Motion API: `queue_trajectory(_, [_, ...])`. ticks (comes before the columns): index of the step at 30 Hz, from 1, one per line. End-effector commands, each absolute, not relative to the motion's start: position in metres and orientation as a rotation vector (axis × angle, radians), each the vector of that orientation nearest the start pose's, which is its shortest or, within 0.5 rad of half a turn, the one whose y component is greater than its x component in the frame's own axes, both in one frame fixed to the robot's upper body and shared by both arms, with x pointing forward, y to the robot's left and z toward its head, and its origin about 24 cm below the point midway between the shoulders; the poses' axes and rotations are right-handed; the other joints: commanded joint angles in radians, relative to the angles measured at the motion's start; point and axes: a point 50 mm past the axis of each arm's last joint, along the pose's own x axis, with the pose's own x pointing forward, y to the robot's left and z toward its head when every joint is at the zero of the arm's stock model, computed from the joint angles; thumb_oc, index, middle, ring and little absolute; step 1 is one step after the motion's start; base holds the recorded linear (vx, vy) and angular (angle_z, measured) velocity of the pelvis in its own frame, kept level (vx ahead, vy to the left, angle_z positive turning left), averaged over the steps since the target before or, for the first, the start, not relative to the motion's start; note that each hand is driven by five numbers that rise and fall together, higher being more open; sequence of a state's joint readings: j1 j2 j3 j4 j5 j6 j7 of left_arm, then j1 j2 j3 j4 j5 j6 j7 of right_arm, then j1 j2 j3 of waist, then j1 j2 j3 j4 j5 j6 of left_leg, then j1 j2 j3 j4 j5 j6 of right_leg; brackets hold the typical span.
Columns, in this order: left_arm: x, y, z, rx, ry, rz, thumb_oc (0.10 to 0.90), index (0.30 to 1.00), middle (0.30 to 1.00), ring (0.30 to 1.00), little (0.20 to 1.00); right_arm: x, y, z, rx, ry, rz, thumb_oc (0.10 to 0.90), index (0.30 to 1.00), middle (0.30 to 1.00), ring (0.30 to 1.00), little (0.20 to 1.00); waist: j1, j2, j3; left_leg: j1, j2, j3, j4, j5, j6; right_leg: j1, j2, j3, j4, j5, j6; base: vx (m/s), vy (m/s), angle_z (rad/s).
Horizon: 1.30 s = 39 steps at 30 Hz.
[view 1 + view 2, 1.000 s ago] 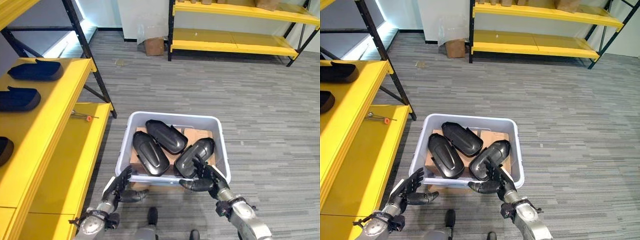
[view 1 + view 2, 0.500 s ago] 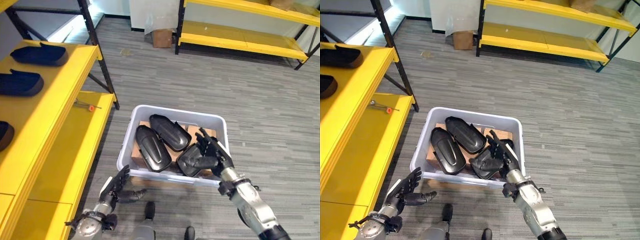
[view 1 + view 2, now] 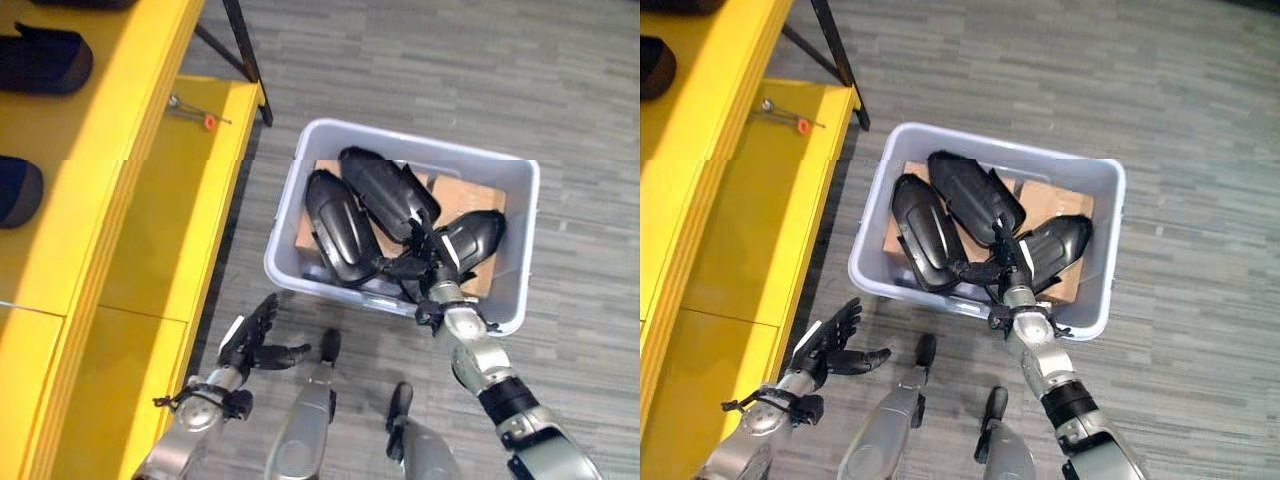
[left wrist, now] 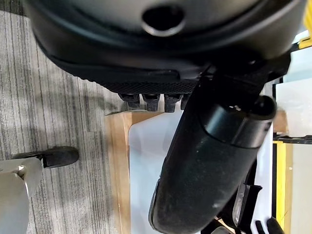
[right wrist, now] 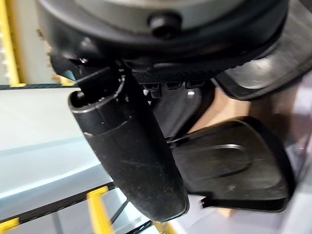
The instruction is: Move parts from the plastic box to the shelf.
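Right hand point(image 3: 432, 262) reaches into the plastic box point(image 3: 520, 210) at frame center, among the black parts point(image 3: 340, 226); whether its fingers grip one, cannot tell. Left hand point(image 3: 254, 340) hangs lower left over the floor, fingers spread, holding nothing. Yellow shelf point(image 3: 110, 190) along the left edge bears more dark parts point(image 3: 40, 62) at upper left.

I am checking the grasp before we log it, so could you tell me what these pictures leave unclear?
- Right hand: eye views, fingers down among the parts in the box; grip unclear.
- Shelf parts: cut off by the picture edge.
- Small tool on the shelf: too small to identify.
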<state>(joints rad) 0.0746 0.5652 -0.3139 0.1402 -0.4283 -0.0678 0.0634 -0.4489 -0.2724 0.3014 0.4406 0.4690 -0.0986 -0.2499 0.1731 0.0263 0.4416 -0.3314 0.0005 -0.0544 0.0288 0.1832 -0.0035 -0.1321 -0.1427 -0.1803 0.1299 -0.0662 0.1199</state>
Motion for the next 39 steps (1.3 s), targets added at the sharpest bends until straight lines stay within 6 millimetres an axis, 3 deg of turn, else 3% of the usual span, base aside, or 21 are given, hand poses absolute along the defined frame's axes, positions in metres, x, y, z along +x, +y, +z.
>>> queue_trajectory(1, [0.226, 0.209, 0.020, 0.100, 0.121, -0.109, 0.900, 1.000, 1.000, 1.000, 1.000, 0.339, -0.138, 0.113, 0.014, -0.247, -0.032, 0.900, 1.000, 1.000, 1.000, 1.000, 0.001, -0.012, -0.064, 0.011, -0.030, -0.018, 0.100, -0.130, 0.039, -0.062, -0.061, -0.026, 0.024, 0.090, 0.018, -0.03, 0.023, -0.01])
queue_trajectory(13, [0.234, 0.201, 0.027, 0.143, 0.056, -0.092, 0.900, 1.000, 1.000, 1.000, 1.000, 0.340, -0.148, 0.117, -0.274, -0.312, -0.184, 0.900, 1.000, 1.000, 1.000, 1.000, -0.017, 0.026, -0.028, -0.024, -0.046, -0.022, 0.109, -0.122, 0.037, -0.101, -0.086, -0.033, 0.047, 0.088, 0.020, -0.03, 0.023, 0.00])
queue_trajectory(21, [0.236, 0.197, 0.027, 0.149, 0.043, -0.086, 0.900, 1.000, 1.000, 1.000, 1.000, 0.339, -0.154, 0.122, -0.322, -0.344, -0.238, 0.900, 1.000, 1.000, 1.000, 1.000, -0.022, 0.036, -0.009, -0.032, -0.051, -0.021, 0.110, -0.118, 0.036, -0.113, -0.093, -0.031, 0.056, 0.088, 0.022, 0.00, 0.001, 0.00])
queue_trajectory(39, [0.242, 0.189, 0.030, 0.149, 0.014, -0.071, 0.900, 1.000, 1.000, 1.000, 1.000, 0.349, -0.157, 0.089, -0.377, -0.180, -0.317, 0.900, 1.000, 1.000, 1.000, 1.000, -0.030, 0.051, 0.030, -0.053, -0.051, -0.010, 0.111, -0.118, 0.038, -0.153, -0.092, -0.014, 0.064, 0.098, 0.021, 0.00, 0.000, -0.02])
